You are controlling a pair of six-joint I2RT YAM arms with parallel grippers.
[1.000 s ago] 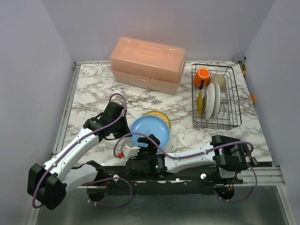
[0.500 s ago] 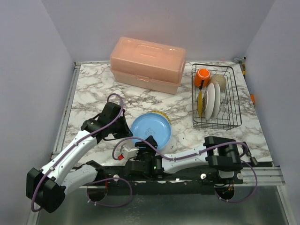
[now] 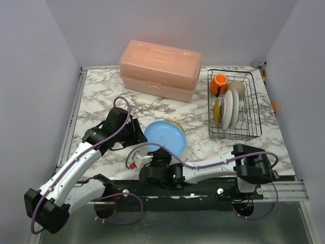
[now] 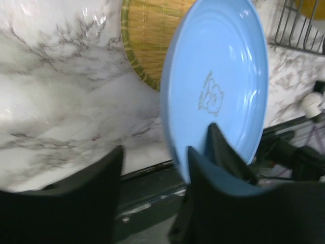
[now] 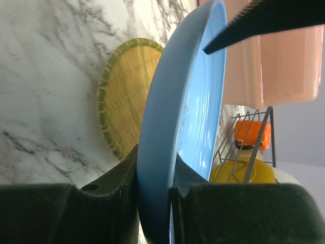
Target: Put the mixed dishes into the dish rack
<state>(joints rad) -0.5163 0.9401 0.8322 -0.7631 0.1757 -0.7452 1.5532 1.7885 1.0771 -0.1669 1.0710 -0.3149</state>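
Marble counter (image 3: 101, 91): your right gripper (image 5: 155, 162) pinches plate (image 3: 163, 137) on edge; left gripper (image 4: 155, 152) spread. Rack (image 3: 236, 136) lies ahead-right of right gripper, the nearer arm.

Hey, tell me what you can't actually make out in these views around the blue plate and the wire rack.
Round woven bamboo mat: partly covered by the round blue plate in every view.
Blue plate's lower rim: left wrist view, hidden behind the left gripper's black fingers; contact with the marble table unclear.
Yellow plate in the black wire dish rack: top view, edge-on and too small; pattern unreadable.
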